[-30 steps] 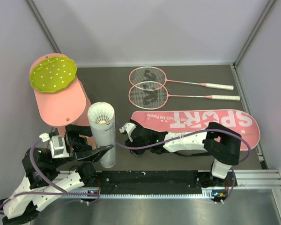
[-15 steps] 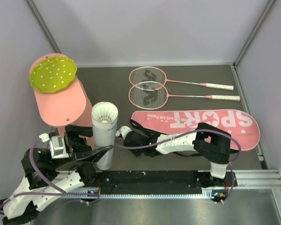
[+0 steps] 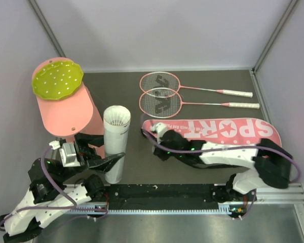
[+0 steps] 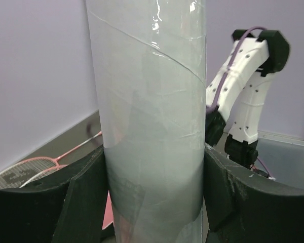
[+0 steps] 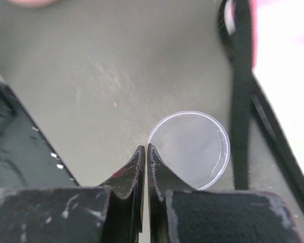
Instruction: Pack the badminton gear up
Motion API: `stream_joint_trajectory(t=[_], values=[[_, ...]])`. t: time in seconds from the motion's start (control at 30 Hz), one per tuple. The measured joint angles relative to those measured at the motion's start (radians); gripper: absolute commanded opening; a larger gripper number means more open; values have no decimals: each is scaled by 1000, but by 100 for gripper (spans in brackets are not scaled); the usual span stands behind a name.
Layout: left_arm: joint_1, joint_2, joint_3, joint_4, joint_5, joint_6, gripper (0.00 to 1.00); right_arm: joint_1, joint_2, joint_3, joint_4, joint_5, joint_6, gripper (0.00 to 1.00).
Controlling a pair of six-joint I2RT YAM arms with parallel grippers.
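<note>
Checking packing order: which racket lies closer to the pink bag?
The nearer racket, whose handle reaches further right; the other racket lies behind it, toward the back wall.

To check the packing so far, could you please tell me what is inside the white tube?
Through the open top of the white tube, one white shuttlecock shows near the rim. Anything beneath it is covered.

Top ext: fixed above/behind arm bases, looks down over whole table (image 3: 116,91). L wrist: v. close, level, facing white tube (image 4: 152,101) betw. left gripper (image 4: 153,152); right arm (image 4: 243,86) & a racket (image 4: 25,167) in bkgd, shared w/ top. R wrist: close, straight down past right gripper (image 5: 144,149) at tabletop, clear lid (image 5: 192,149).
</note>
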Motion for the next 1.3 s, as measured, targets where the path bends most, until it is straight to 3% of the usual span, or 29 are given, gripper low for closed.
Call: stream_joint_trajectory(t=[0.23,0.4,0.5,0.87,1.3], values=[[0,44,-16,-46,-58,4,0,-297,-447,-201,116,-188,153,0],[0,138,-43,-76,-56,16,0,-519,-771,-264,10,-295,219,0],[0,194,-71,-92,-23,27,0,-600,-880,-224,-67,-365,220,0],[0,398,-75,-174,241,170,0,-623,-917,126,-319,-707,184,0],[0,494,-57,-175,336,239,0,-621,-916,146,-415,-877,184,0]])
